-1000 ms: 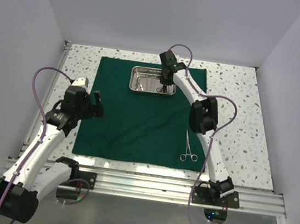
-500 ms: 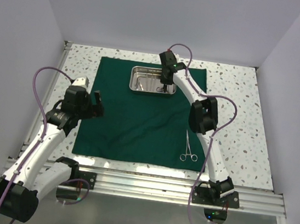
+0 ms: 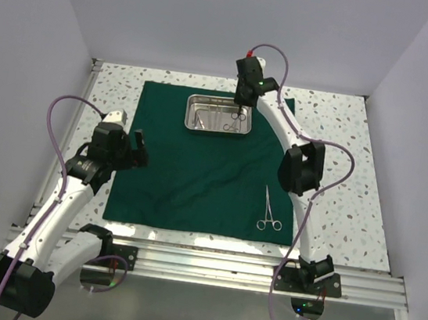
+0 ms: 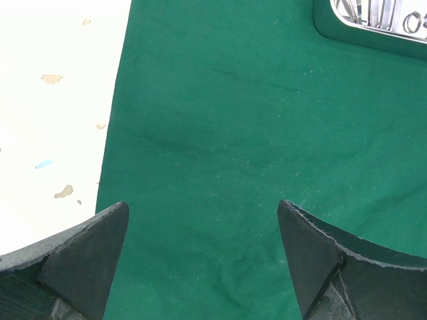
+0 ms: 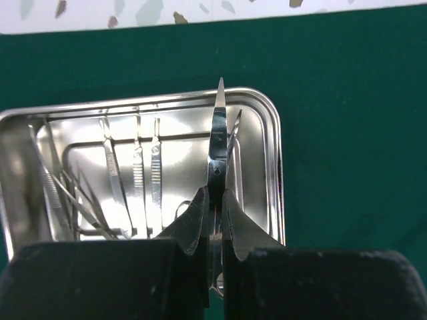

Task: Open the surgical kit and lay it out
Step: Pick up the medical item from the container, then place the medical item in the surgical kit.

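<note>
Shows right gripper (image 5: pixel 215 200) pinching pointed scissors (image 5: pixel 218 127) above steel tray (image 5: pixel 275 153) of tools, on green cloth (image 4: pixel 233 120) — left gripper (image 4: pixel 200 217) spread wide over cloth's edge beside speckled desk (image 4: pixel 53 100).

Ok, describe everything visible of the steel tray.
The steel tray is a shiny, shallow rectangle with rounded corners and a rolled rim. It sits flat on the green cloth, near the cloth's far edge. Several slim steel instruments lie inside. The right gripper, shut on scissors, hangs over its right end.
</note>
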{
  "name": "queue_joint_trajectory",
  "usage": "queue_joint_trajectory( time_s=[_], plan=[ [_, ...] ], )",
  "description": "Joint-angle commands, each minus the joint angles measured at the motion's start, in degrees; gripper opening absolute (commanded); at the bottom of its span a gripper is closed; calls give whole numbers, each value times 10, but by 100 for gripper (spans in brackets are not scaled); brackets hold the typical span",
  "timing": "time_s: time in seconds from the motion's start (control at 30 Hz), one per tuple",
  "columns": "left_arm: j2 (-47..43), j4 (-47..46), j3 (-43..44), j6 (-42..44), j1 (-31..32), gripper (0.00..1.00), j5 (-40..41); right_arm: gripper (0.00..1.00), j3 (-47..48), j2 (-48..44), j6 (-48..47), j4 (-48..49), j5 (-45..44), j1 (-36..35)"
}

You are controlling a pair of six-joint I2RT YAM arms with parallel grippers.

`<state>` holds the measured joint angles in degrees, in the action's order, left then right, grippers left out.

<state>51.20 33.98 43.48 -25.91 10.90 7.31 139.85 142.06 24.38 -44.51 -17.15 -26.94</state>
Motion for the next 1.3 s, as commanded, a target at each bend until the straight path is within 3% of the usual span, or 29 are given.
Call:
queue_joint_trajectory(
  time_s=[0.0, 0.2, 0.3, 0.33, 0.43, 0.53, 0.73, 1.1, 1.27],
  plan=[
    [-6, -18, -1, 4, -2, 97, 1, 0, -9, -68, 1, 26, -17, 2],
    [-8, -19, -1, 6, -2, 97, 0, 0, -9, -125, 3, -9, -20, 1],
    [-8, -20, -1, 6, -2, 97, 0, 0, -130, -226, 30, -16, -2, 1],
    [-10, -20, -1, 5, -2, 97, 1, 0, -235, -258, 37, 8, 5, 0],
    [-14, -22, -2, 6, -2, 96, -2, 0, -425, -378, 60, 43, 35, -4],
    [-14, -25, -2, 8, -2, 97, -7, 0, -555, -466, 74, 37, 41, -23],
    [-10, -26, -2, 10, -2, 96, -13, 0, -727, -578, 131, 33, 64, -55],
    [-11, -26, -2, 12, 1, 96, -18, 0, -919, -639, 184, 78, 71, -72],
    [-12, -24, -2, 10, 6, 96, -16, 0, -952, -639, 185, 129, 87, -79]
  ],
)
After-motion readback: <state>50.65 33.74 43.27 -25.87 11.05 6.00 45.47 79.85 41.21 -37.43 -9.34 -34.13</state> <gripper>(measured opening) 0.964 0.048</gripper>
